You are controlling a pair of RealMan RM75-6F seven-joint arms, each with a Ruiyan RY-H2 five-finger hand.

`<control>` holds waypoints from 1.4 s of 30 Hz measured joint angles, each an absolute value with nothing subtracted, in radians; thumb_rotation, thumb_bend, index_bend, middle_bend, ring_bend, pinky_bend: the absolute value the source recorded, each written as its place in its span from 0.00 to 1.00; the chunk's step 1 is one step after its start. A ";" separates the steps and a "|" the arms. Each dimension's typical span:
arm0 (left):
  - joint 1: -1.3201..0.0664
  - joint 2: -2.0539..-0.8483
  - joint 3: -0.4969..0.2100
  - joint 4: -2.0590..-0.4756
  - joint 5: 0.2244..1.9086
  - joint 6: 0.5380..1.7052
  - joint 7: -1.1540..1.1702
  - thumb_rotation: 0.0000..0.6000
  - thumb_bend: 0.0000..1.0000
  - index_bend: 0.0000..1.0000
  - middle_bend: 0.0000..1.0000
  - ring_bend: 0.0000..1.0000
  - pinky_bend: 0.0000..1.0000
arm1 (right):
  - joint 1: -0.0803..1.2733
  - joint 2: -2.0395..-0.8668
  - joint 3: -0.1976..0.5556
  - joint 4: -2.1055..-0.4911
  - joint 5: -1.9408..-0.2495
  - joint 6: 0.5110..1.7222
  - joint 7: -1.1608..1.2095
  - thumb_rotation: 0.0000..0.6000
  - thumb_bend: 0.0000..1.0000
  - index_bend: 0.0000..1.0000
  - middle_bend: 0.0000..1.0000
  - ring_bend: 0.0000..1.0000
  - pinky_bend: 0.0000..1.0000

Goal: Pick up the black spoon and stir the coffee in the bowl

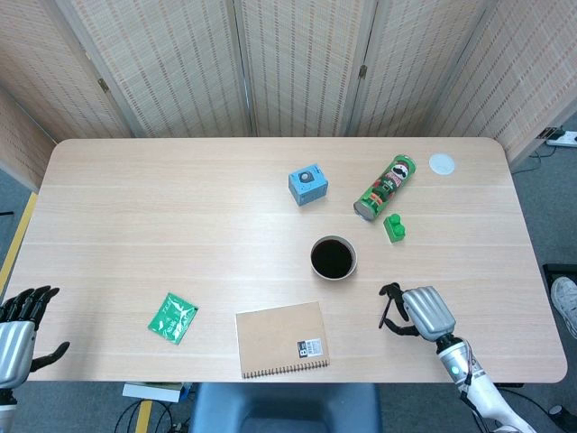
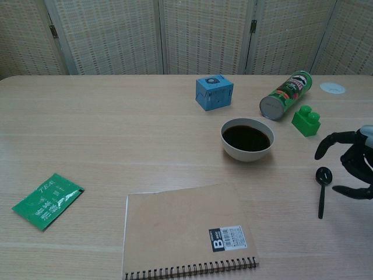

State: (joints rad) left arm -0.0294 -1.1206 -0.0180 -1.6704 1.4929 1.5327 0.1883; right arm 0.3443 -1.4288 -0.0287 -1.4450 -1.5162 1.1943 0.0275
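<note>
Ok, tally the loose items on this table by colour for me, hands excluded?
Green: 3 – tea packet, chip can, toy brick
Black: 1 – spoon
Blue: 1 – box
Brown: 1 – notebook
White: 2 – bowl, lid
Total: 8

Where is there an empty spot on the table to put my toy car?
The table's left half is bare, above the tea packet. It is crowded on the right, around the bowl, blue box, chips can and green brick.
</note>
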 measured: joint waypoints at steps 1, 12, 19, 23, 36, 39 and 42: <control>-0.028 -1.121 -0.018 -1.670 1.492 1.533 0.188 1.00 0.21 0.18 0.17 0.14 0.19 | 0.345 -1.427 -0.028 -1.451 -1.516 1.193 0.026 0.70 0.00 0.36 0.64 0.67 0.70; -0.026 -1.118 -0.016 -1.672 1.495 1.532 0.186 1.00 0.21 0.18 0.17 0.14 0.19 | 0.357 -1.408 -0.032 -1.450 -1.529 1.173 -0.093 0.95 0.09 0.36 0.65 0.70 0.76; -0.022 -1.118 -0.014 -1.674 1.495 1.535 0.187 1.00 0.21 0.18 0.17 0.14 0.19 | 0.407 -1.377 -0.060 -1.432 -1.626 1.136 -0.191 1.00 0.13 0.43 0.87 0.98 0.99; -0.018 -1.117 -0.013 -1.674 1.494 1.539 0.186 1.00 0.21 0.18 0.17 0.14 0.19 | 0.439 -1.372 -0.079 -1.409 -1.665 1.098 -0.212 1.00 0.13 0.46 0.94 1.00 1.00; -0.011 -1.115 -0.010 -1.677 1.493 1.540 0.181 1.00 0.21 0.18 0.17 0.14 0.19 | 0.474 -1.424 -0.093 -1.299 -1.680 1.045 -0.231 1.00 0.18 0.52 1.00 1.00 1.00; -0.009 -1.114 -0.010 -1.678 1.491 1.540 0.180 1.00 0.21 0.18 0.17 0.14 0.19 | 0.478 -1.441 -0.094 -1.268 -1.683 1.043 -0.228 1.00 0.18 0.53 1.00 1.00 1.00; -0.008 -1.115 -0.009 -1.679 1.491 1.540 0.180 1.00 0.21 0.18 0.17 0.14 0.19 | 0.482 -1.457 -0.096 -1.240 -1.687 1.043 -0.227 1.00 0.20 0.53 1.00 1.00 1.00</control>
State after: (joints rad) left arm -0.0075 -1.1146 -0.0089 -1.6787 1.4912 1.5403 0.1795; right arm 0.4820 -1.4574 -0.0958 -1.2395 -1.6874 1.0432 -0.2269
